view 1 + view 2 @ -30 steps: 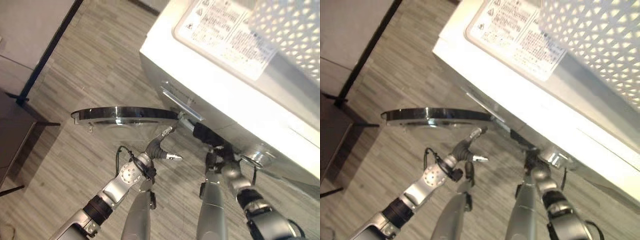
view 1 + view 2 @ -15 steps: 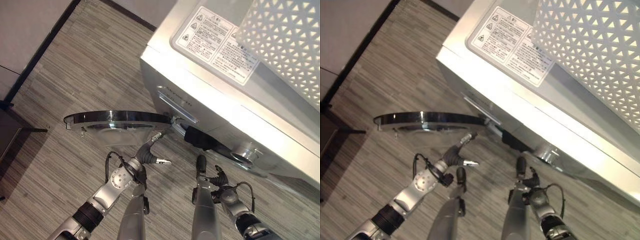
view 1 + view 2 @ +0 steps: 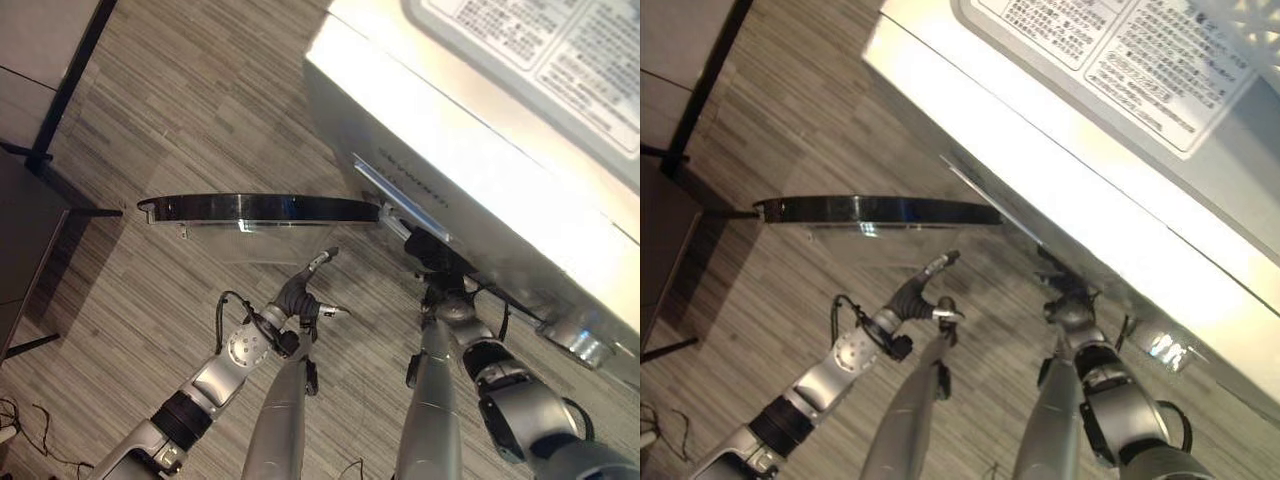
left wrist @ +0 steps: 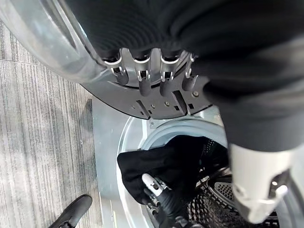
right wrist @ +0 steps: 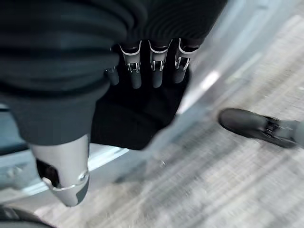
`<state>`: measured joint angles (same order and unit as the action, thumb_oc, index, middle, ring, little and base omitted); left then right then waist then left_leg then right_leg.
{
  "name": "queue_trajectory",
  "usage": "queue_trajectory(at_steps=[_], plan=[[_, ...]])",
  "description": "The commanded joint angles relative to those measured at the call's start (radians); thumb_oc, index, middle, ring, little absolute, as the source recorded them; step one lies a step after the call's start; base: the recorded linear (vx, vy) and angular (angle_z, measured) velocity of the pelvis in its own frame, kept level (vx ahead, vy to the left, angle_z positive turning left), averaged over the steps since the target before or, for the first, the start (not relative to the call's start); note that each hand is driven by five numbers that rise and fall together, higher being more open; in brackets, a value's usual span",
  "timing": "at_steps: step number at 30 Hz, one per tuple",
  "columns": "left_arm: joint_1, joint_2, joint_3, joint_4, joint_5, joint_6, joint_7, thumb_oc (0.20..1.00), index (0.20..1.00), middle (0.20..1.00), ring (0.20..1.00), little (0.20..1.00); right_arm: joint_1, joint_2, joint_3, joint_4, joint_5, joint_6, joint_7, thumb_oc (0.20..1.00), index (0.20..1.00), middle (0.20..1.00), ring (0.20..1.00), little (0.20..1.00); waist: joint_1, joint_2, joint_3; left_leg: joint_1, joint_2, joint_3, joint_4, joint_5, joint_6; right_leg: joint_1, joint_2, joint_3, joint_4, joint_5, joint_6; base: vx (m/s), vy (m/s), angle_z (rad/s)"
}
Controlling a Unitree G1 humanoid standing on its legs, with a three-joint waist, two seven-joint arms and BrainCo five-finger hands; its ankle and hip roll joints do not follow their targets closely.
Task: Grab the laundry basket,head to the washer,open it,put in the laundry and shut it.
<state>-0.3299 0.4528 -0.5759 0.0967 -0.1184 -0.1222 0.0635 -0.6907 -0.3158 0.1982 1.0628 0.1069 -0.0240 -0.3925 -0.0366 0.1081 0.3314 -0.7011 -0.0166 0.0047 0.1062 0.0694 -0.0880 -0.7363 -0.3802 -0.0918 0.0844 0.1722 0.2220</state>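
Hands meet at an open washer (image 3: 470, 170), the left hand (image 3: 298, 296) nearest, hovering over the grey plank floor (image 3: 200, 110) just below the swung-out door (image 3: 260, 208). Its fingers (image 4: 142, 78) are straight and relaxed, thumb apart, holding nothing; the wrist view shows them close against the door's inner face. To the right and a little farther off, the right hand (image 3: 1068, 305) is at the drum opening (image 4: 137, 142), its fingers (image 5: 156, 66) extended over a dark garment (image 5: 135, 114) and laid on it. Whether they grip the cloth or merely press it cannot be told. The garment, seen also from the left wrist view (image 4: 166, 161), hangs over the lower lip of the opening, partly inside the drum, whose perforated metal shows behind it. The door stands wide open, edge-on from above, hinged at the washer's front and reaching out to the left. Farther back, a white label with print (image 3: 1110, 50) covers part of the washer's lid. At the far right corner of the right eye view, a sliver of the white lattice basket (image 3: 1250, 18) sits on top of the washer. A dark stand (image 3: 50, 150) rests on the floor at far left.
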Motion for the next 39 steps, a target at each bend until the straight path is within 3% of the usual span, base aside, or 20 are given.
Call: queue_trajectory(at_steps=[1,4,10,18,24,29,39], plan=[[0.035,0.004,-0.006,-0.096,-0.013,-0.046,0.007,1.0,1.0,1.0,1.0,1.0,0.03,-0.03,0.008,-0.011,0.014,-0.007,-0.037,1.0,1.0,1.0,1.0,1.0,0.01,0.0,-0.01,-0.011,-0.018,0.038,0.156,-0.181,0.014,-0.061,-0.016,0.028,0.021,0.019,-0.003,-0.01,0.017,0.05],[0.032,0.006,-0.015,-0.098,-0.01,-0.042,0.004,1.0,1.0,1.0,1.0,1.0,0.019,-0.051,-0.012,0.058,0.004,0.015,-0.042,1.0,1.0,1.0,1.0,1.0,0.014,0.015,-0.004,-0.025,-0.019,0.041,0.171,-0.187,0.018,-0.08,-0.021,0.034,0.042,0.012,-0.002,0.0,0.007,0.06],[0.025,0.016,-0.001,-0.09,0.021,-0.03,-0.002,1.0,1.0,1.0,1.0,1.0,0.074,-0.027,-0.025,0.115,0.02,0.023,-0.016,1.0,1.0,1.0,1.0,1.0,0.006,0.01,-0.004,-0.025,-0.017,0.049,0.173,-0.194,0.021,-0.086,-0.019,0.032,0.045,0.013,0.0,0.0,-0.011,0.03],[0.034,0.004,0.043,-0.076,0.035,-0.037,0.018,1.0,1.0,1.0,1.0,1.0,0.317,0.058,0.009,-0.082,0.036,-0.019,0.044,1.0,1.0,1.0,1.0,1.0,-0.055,-0.044,-0.007,-0.019,-0.01,0.069,0.155,-0.192,0.018,-0.084,0.0,0.024,0.005,0.039,0.006,0.0,-0.007,-0.02],[0.042,0.012,0.049,-0.072,0.035,-0.041,0.03,1.0,1.0,1.0,1.0,1.0,0.372,0.065,0.009,-0.123,0.044,-0.026,0.06,1.0,1.0,1.0,1.0,1.0,-0.075,-0.062,-0.013,-0.022,-0.007,0.074,0.152,-0.19,0.016,-0.083,0.006,0.026,-0.021,0.055,0.007,0.0,-0.014,-0.13],[0.036,0.006,0.042,-0.078,0.006,-0.044,0.032,1.0,1.0,1.0,1.0,1.0,0.291,0.07,-0.026,-0.032,0.084,-0.021,0.034,1.0,1.0,1.0,1.0,1.0,-0.069,-0.048,-0.013,-0.042,-0.011,0.078,0.162,-0.188,0.017,-0.092,0.006,0.032,-0.039,0.064,0.011,0.0,-0.013,-0.07],[0.041,0.013,0.007,-0.084,0.005,-0.05,0.008,1.0,1.0,1.0,1.0,1.0,0.101,-0.039,-0.045,0.062,0.064,-0.011,-0.016,1.0,1.0,1.0,1.0,1.0,-0.03,-0.006,-0.005,-0.058,-0.013,0.088,0.161,-0.185,0.02,-0.117,0.001,0.044,-0.048,0.071,0.017,0.0,-0.008,-0.02]])
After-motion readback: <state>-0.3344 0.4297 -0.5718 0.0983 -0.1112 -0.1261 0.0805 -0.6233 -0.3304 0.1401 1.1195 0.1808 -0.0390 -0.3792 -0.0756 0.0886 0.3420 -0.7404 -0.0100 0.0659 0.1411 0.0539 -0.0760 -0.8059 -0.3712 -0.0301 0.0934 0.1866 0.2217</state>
